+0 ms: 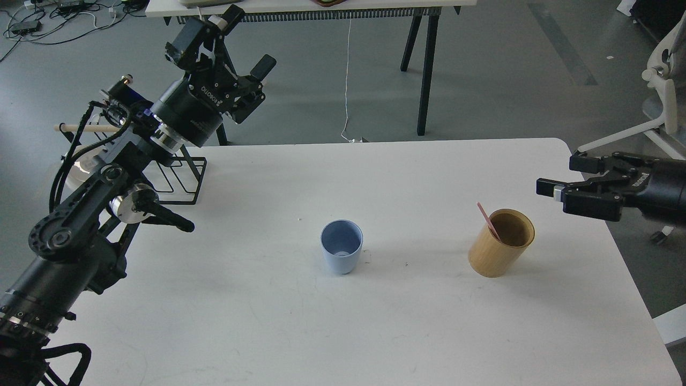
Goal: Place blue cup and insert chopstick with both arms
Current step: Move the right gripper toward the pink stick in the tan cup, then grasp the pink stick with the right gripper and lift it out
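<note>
blue cup (342, 253), a small pale matte tumbler with no handle, stands upright and mouth-up near the middle of the frame on the white rounded-corner table (375, 321), with bare tabletop on every side of it. right of it and well apart stands a larger tan wooden cylinder (501, 243), leaning slightly to the right, with one thin pink chopstick (488, 220) resting inside and poking out up-left over its rim. open table lies between the two vessels, and most of the lower half of the frame is bare white surface.

left gripper (237, 44) hangs in the upper left of the frame, beyond the table's far edge and above the grey floor; its fingers are spread apart and hold nothing. below that arm, at the table's far left corner, sits a black wire rack (177, 182) with a pale wooden dowel (88, 128) jutting left.

right gripper (554, 176) comes in from the right edge at mid height, over the table's right edge and just up-right of the wooden cylinder without touching it; its fingers point left with a clear gap between them, empty.

a second table with black legs (426, 69) stands across the top of the frame, floor between it and the white table.
</note>
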